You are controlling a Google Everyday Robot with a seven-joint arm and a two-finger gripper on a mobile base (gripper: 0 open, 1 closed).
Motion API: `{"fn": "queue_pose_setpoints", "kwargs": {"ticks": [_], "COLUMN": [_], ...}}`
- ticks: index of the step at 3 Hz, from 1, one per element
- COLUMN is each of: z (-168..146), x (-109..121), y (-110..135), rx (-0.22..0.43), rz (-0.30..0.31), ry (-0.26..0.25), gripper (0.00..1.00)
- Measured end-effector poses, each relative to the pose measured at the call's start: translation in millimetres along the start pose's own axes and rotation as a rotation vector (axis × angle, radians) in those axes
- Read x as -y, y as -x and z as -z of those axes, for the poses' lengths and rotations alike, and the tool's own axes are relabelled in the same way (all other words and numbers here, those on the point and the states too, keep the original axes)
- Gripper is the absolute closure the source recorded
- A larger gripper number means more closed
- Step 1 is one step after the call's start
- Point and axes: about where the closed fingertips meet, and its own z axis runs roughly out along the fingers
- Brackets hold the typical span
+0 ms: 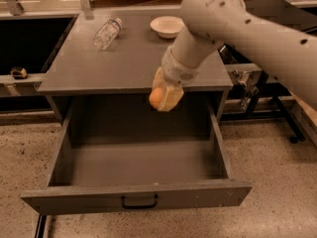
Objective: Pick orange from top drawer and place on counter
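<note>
My gripper (159, 99) is shut on the orange (155, 97), a small round fruit held between cream-coloured fingers (171, 96). It hangs in the air at about the level of the counter's front edge, above the back of the open top drawer (138, 162). The drawer is pulled out; no object shows inside it. Its black handle (139, 202) is at the middle of the front panel. The counter (129, 58) is a flat dark grey top right behind the gripper. My pale arm reaches in from the upper right.
A white bowl (167, 26) stands at the back right of the counter. A clear plastic bottle (107, 32) lies at the back left. Dark shelving stands to the left and a black table frame to the right. The floor is speckled.
</note>
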Motion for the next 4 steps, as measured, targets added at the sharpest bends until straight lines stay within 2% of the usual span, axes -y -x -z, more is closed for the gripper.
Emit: {"fn": "queue_pose_setpoints", "kwargs": {"ticks": [1, 2, 3, 4], "z": [41, 65, 62, 25], "x": [39, 79, 110, 136], "y": [21, 36, 41, 51], "rx": [-0.043, -0.024, 0.015, 0.073], "rz": [-0.022, -0.098, -0.205, -0.288], "ry": [-0.009, -0.052, -0.117, -0.133], "gripper": [1.00, 1.00, 1.00, 1.00]}}
